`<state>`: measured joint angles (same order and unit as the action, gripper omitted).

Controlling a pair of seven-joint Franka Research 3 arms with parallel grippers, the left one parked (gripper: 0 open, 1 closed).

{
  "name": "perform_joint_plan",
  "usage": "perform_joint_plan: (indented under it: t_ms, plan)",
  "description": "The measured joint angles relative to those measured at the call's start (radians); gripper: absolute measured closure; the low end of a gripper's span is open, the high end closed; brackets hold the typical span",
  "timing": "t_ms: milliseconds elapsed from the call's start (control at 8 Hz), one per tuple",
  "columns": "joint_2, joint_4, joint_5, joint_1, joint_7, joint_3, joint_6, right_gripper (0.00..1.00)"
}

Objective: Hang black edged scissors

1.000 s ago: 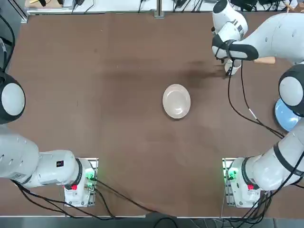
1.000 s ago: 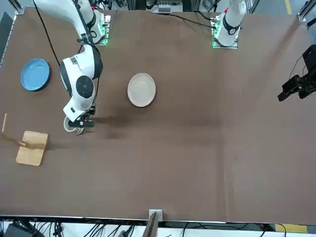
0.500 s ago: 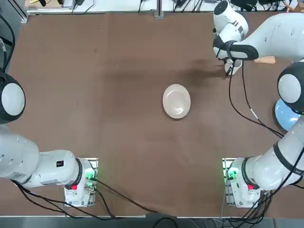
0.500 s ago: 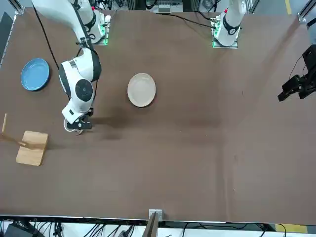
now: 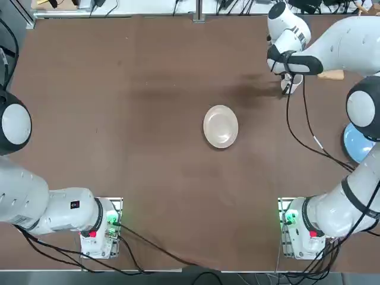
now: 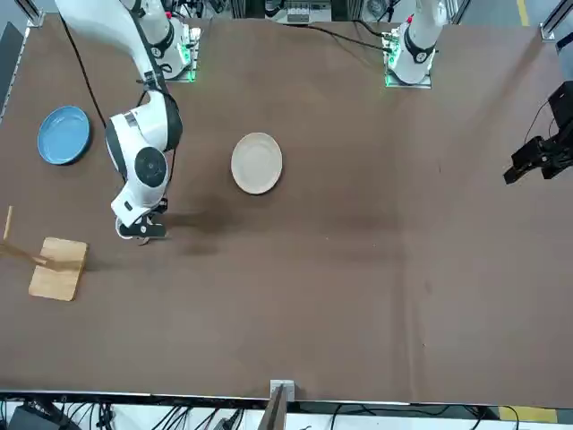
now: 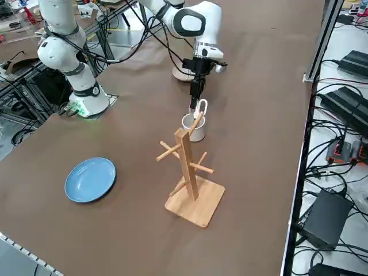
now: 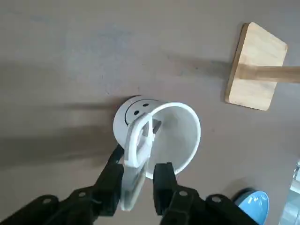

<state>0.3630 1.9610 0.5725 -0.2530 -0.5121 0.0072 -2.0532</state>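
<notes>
Over white mug (image 8: 161, 136): right gripper (image 8: 139, 180) fingers around black edged scissors (image 8: 137, 154); blades in mug.

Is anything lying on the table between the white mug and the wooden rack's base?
No. In the wrist view, only bare brown tabletop separates the white mug from the wooden rack's base.

From overhead, the right arm's wrist covers the claw (image 5: 289, 88), part of the white mug (image 5: 294, 79) below it and the black edged scissors entirely. In the wrist view the scissors' blades (image 8: 131, 190) go down into the white mug, and the blue plate (image 8: 251, 202) beyond is cut off.
</notes>
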Motion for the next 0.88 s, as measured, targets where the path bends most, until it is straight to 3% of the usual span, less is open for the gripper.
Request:
perform_joint_plan:
  t_ms: [375,625,875]
  plan:
    - [0.0,-0.001,0.0,0.001,-0.02,0.0,-0.001,0.71]
    - [0.0,-0.008,0.0,0.001,-0.027,0.0,0.0,0.87]
    - [0.0,-0.019,0.0,0.0,-0.028,0.001,-0.001,0.88]
